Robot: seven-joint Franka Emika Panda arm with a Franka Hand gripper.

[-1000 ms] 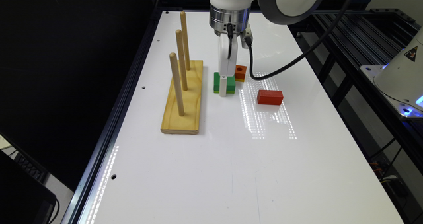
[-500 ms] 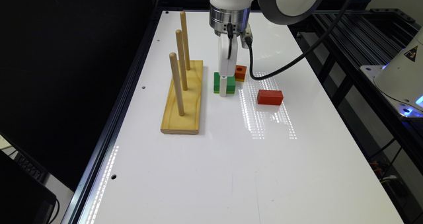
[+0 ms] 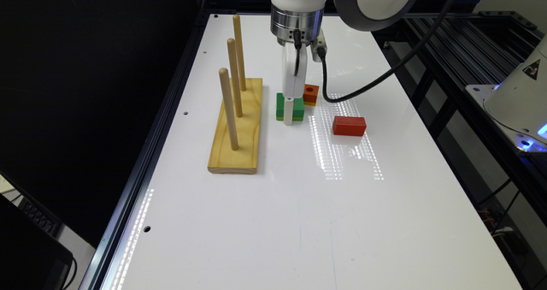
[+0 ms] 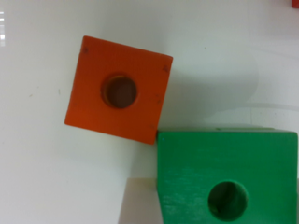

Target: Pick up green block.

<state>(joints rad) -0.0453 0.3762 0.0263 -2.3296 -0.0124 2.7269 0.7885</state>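
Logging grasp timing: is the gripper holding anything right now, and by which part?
Yes, the green block, by its sides. The gripper is down around the square dark-green holed wooden block, which sits on the white table.

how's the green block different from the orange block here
The green block is green with a paler bottom layer; the orange block is orange. In the exterior view, green looks larger than orange. In the wrist view, green sits square to the frame while orange is turned at an angle, its corner at green's corner. The gripper is down at green; orange stands just behind it, free. Both are square, thick and have a round centre hole.
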